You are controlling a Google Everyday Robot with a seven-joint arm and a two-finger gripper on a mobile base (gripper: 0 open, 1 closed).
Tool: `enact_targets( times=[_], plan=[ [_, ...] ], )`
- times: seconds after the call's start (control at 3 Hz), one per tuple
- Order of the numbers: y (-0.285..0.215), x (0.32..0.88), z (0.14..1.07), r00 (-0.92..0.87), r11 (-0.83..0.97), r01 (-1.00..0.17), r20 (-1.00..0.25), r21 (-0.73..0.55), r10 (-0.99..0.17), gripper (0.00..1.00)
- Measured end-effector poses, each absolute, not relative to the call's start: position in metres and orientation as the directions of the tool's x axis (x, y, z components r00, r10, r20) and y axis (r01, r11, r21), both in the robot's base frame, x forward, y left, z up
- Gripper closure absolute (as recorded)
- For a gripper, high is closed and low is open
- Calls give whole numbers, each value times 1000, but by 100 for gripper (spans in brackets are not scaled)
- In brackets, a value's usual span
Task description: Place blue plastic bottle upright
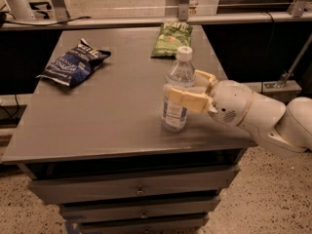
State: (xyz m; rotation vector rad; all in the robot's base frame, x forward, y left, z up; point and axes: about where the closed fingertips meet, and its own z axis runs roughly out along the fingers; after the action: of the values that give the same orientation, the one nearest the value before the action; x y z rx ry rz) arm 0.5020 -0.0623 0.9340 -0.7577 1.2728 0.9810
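One near camera looks down across the table from its front, hand releasing the blue plastic bottle centre-right.

Gripper, over right side of table, hides mid of blue plastic bottle; arm cut off at right; label txt unreadable.

arm: white rounded shell | end effector: cream fingers, at blue plastic bottle

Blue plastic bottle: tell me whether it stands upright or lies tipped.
Upright: the blue plastic bottle stands base-down on the table, white cap on top, with the gripper opening around its middle.
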Motion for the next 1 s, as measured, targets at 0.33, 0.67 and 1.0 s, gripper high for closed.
enact_targets(
  times=[0.33, 0.67, 1.0],
  plan=[
    [-64, 501, 934, 26, 414, -909, -985, 47, 170, 12],
    [-66, 500, 936, 34, 415, -909, -986, 37, 163, 0],
    [-75, 497, 936, 45, 418, -908, -990, 15, 133, 0]
  ],
)
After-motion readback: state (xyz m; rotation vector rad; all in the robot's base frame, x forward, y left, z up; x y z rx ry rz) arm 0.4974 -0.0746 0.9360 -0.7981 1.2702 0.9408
